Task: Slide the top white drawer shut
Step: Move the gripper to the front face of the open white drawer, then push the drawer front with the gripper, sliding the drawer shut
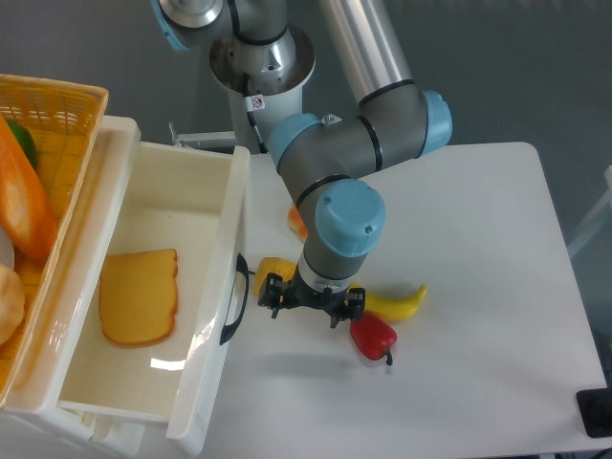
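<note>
While drawer (143, 287) sits fully pulled out, left of frame, task approx. 0% done. Gripper (309, 303) centre frame, near black handle (235, 298), not touching; fingers apart, holding nothing. Remaining: push front in.

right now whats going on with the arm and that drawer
The top white drawer is pulled well out, with a yellow slice lying inside. The arm's gripper hovers low over the table just to the right of the drawer's black handle, not touching it. Nothing is held. A red pepper, a banana and a yellow pepper lie beside it.
</note>
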Robot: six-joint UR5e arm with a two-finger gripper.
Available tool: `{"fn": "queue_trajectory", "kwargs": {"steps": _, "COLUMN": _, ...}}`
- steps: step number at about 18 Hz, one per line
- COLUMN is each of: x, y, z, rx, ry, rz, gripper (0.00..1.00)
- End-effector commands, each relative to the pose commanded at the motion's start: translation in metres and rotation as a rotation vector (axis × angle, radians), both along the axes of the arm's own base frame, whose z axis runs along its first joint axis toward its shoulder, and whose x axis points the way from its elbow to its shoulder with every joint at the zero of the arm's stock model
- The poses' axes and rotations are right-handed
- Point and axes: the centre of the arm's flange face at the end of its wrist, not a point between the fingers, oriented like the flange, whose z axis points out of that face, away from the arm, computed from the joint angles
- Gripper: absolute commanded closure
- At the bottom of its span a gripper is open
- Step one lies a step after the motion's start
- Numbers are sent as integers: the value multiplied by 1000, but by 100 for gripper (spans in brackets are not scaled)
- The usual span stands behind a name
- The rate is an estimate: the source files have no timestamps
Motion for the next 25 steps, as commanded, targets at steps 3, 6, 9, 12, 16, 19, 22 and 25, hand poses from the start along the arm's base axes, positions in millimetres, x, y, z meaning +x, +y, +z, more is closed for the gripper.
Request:
{"fn": "queue_trajectory", "kwargs": {"steps": 3, "x": 3, "y": 3, "z": 1, "rx": 13, "ry": -11, "rz": 2, "gripper": 0}}
{"fn": "queue_trajectory", "kwargs": {"steps": 6, "x": 7, "y": 6, "z": 0, "rx": 20, "ry": -19, "rz": -4, "gripper": 0}}
{"fn": "queue_trajectory", "kwargs": {"steps": 9, "x": 9, "y": 8, "z": 1, "rx": 22, "ry": -19, "rz": -7, "gripper": 0}}
{"fn": "queue_trajectory", "kwargs": {"steps": 12, "x": 9, "y": 8, "z": 1, "rx": 23, "ry": -20, "rz": -7, "gripper": 0}}
{"fn": "queue_trajectory", "kwargs": {"steps": 16, "x": 11, "y": 9, "z": 7, "rx": 43, "ry": -28, "rz": -7, "gripper": 0}}
{"fn": "queue_trajectory", "kwargs": {"steps": 19, "x": 13, "y": 9, "z": 10, "rx": 50, "ry": -30, "rz": -9, "gripper": 0}}
{"fn": "queue_trajectory", "kwargs": {"steps": 22, "x": 17, "y": 11, "z": 13, "rx": 63, "ry": -42, "rz": -12, "gripper": 0}}
{"fn": "queue_trajectory", "kwargs": {"steps": 25, "x": 27, "y": 17, "z": 17, "rx": 68, "ry": -39, "rz": -29, "gripper": 0}}
